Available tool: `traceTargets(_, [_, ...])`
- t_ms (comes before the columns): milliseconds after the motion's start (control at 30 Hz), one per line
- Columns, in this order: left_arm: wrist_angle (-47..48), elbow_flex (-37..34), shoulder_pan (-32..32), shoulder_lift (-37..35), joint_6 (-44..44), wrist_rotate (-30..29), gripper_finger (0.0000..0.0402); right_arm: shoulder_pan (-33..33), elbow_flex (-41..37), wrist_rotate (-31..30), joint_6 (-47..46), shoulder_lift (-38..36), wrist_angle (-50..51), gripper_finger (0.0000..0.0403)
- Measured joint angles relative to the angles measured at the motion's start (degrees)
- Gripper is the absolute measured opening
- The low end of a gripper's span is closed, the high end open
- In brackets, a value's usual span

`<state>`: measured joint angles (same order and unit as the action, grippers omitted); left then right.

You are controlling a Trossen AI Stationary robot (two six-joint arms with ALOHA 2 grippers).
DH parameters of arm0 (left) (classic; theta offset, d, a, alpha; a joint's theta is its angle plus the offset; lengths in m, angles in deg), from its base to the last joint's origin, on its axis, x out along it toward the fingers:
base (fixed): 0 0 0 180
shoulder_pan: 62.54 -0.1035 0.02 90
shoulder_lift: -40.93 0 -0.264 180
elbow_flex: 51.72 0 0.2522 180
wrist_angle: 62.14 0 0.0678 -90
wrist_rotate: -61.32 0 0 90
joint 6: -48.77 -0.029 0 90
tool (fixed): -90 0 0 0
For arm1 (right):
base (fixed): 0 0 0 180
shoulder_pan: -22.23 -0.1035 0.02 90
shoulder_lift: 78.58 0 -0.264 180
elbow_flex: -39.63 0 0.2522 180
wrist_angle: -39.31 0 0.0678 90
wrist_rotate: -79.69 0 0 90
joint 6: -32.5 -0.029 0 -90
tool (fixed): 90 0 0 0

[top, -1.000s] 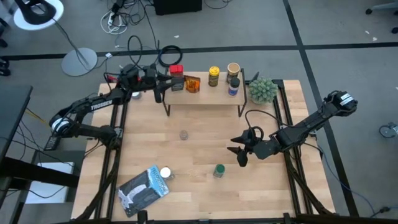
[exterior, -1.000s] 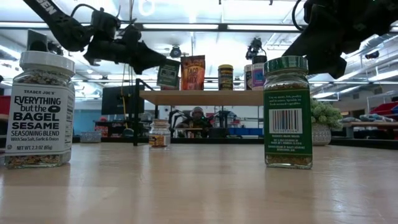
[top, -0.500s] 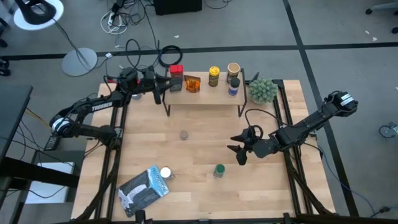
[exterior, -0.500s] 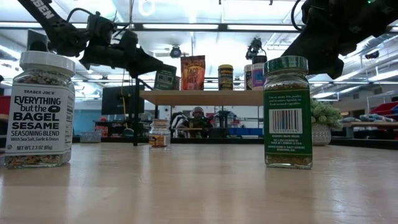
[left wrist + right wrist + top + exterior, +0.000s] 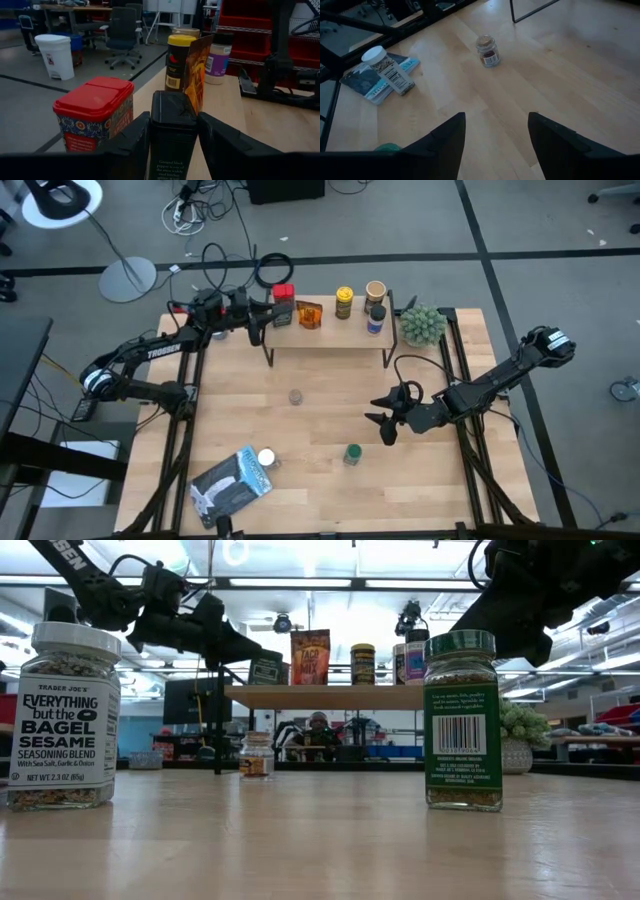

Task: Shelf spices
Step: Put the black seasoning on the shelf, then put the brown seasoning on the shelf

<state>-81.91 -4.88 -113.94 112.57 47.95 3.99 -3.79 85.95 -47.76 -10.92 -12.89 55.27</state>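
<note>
Black pepper tin point(image 5: 171, 131) sits clamped between our left gripper point(image 5: 268, 314) fingers at the shelf's point(image 5: 330, 333) nine o'clock end, just beside the red-lidded tin point(image 5: 95, 118). On the tabletop point(image 5: 330, 480) the green-capped jar point(image 5: 352, 453) stands at six o'clock, with our right gripper point(image 5: 385, 423), fingers apart and empty, hovering near it toward two o'clock.

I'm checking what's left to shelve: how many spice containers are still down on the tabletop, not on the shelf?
3: the white-capped bagel seasoning jar by the flat packet, the green-lidded jar near the right gripper, and a small glass jar in front of the shelf. None looks hidden.
</note>
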Motion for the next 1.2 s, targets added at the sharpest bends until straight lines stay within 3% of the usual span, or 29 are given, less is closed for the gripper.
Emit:
traceTargets(433, [0.8,0.0,0.0,0.0,-0.2,0.0,0.0209,0.0,0.0,0.0,0.0,0.0,0.0,0.0216])
traceTargets(767, [-0.4,0.0,0.0,-1.0,0.0,0.6,0.0214,0.0,0.0,0.0,0.1,0.0,0.0,0.0213])
traceTargets(1033, [2.1,0.0,0.0,-8.5,1.1,0.6,0.0214,0.0,0.0,0.0,0.1,0.0,0.0,0.0212])
traceTargets(1200, [2.6,0.0,0.0,-14.2,11.3,1.9,0.0214,0.0,0.0,0.0,0.8,0.0,0.0,0.0211])
